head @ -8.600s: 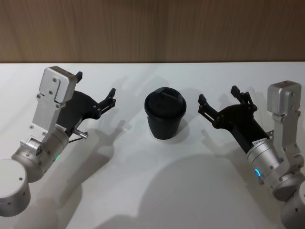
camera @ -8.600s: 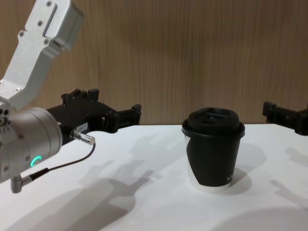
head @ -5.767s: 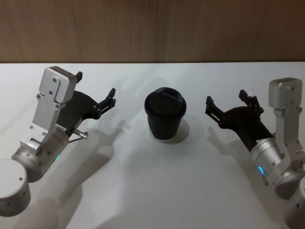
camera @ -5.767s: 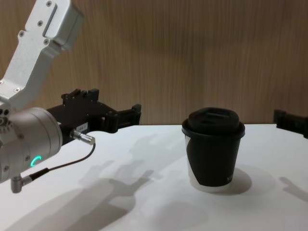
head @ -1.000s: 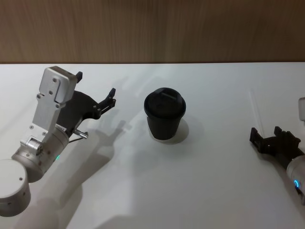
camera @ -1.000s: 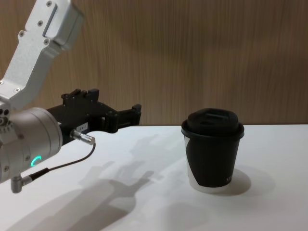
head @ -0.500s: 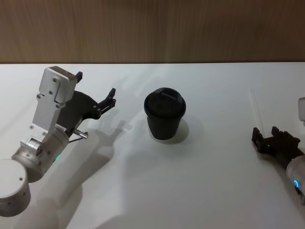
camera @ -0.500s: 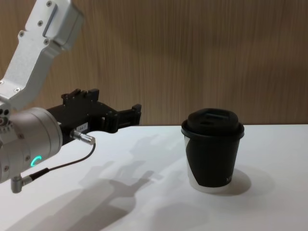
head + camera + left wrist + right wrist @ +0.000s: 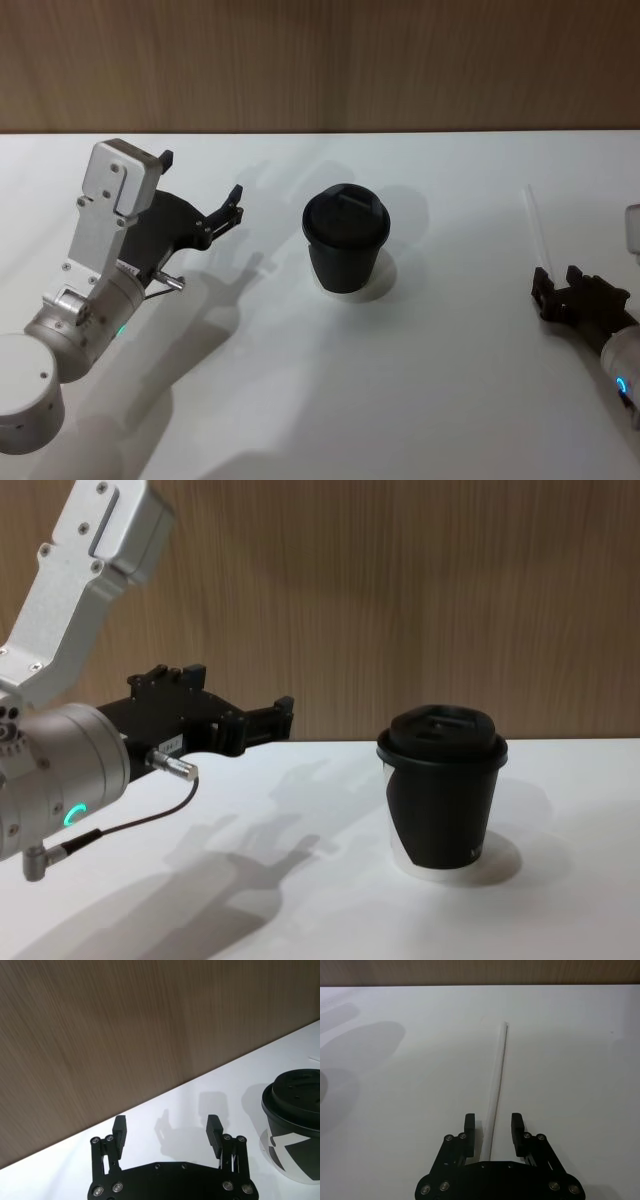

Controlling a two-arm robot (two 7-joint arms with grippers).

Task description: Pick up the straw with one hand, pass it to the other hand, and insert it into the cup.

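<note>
Fingers (image 9: 470,1125) of the right gripper (image 9: 493,1121), spread, straddle the near end of the straw (image 9: 499,1070). The straw lies flat on the white table (image 9: 400,400) at the scene's right side, pointing away toward the wooden wall (image 9: 320,60) (it sits closer to one finger than the other and is not pinched). The cup (image 9: 345,240), lid on, stands upright at centre, well apart from the straw. Left of the cup, the left gripper (image 9: 200,175) hovers with fingers spread, empty.
</note>
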